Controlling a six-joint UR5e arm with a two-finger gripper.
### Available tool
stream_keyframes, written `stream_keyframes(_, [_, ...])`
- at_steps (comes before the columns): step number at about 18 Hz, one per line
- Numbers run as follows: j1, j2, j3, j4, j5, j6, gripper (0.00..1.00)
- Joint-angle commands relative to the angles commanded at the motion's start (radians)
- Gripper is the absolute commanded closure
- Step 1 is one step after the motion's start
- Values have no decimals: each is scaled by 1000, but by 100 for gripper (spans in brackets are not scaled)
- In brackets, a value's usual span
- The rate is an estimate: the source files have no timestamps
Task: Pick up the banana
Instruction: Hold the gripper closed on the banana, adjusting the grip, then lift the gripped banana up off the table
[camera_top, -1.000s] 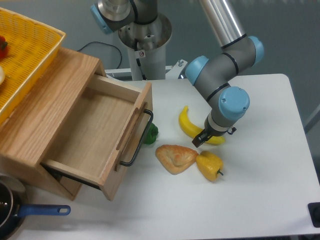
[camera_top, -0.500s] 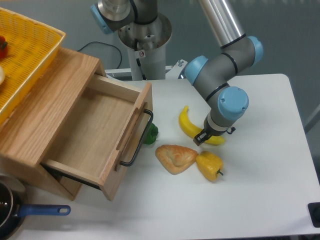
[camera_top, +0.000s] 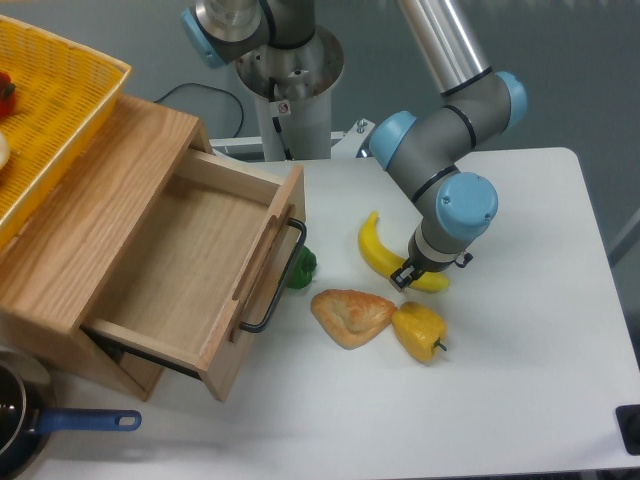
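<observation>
White counter (camera_top: 520, 400), grey wall behind. Far left: yellow basket (camera_top: 60, 110) sits on top of the wooden drawer unit (camera_top: 90, 230), drawer (camera_top: 200, 270) pulled open, black handle facing right. Blue-handled pan (camera_top: 40, 425) at bottom-left corner. Green pepper (camera_top: 302, 267) just beside the drawer front. Tan pastry (camera_top: 350, 316) near centre, touching the yellow bell pepper (camera_top: 420, 332) to its right. Banana (camera_top: 376, 252) lies flat on the counter above those two, stem end pointing up-left. My gripper (camera_top: 408, 275) is down at the banana's right half, wrist covering it. Jaws: can't tell whether they're clamped or apart.
</observation>
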Motion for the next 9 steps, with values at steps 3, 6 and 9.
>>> stream_keyframes(3, [-5,-2,0,-2,2,-8,33])
stream_keyframes(6, [-14,0,0,-2,2,-21,33])
stream_keyframes(9, [-14,2,3,-3,3,-23,45])
